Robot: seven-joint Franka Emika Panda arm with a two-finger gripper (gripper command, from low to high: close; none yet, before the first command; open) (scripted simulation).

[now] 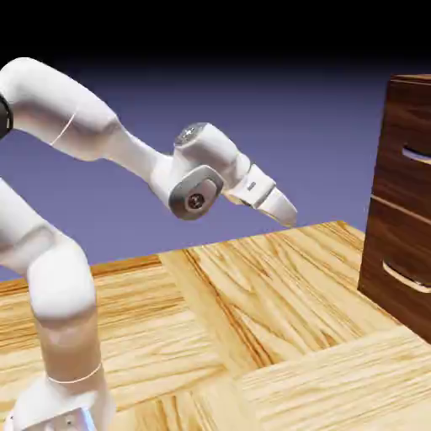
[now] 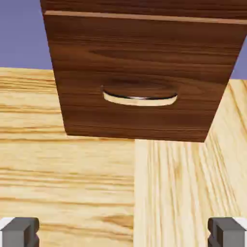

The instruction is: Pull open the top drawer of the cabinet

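The dark reddish-brown cabinet (image 1: 402,244) stands at the exterior view's right edge, on the light wood floor. Its top drawer (image 1: 408,139) carries a pale curved handle (image 1: 417,155), partly cut off by the frame. My gripper (image 1: 283,208) hangs in mid-air well left of the cabinet, tilted down toward it and touching nothing. In the hand view the lower drawer (image 2: 140,77) with its pale handle (image 2: 140,99) fills the upper half, and only a strip of the top drawer (image 2: 144,6) shows above the seam. The gripper (image 2: 123,232) is open, its grey fingertips (image 2: 19,231) far apart and empty.
The lower drawer's handle (image 1: 406,279) shows below the seam on the cabinet front. Light wood-grain floor (image 1: 252,320) stretches between my arm's base and the cabinet.
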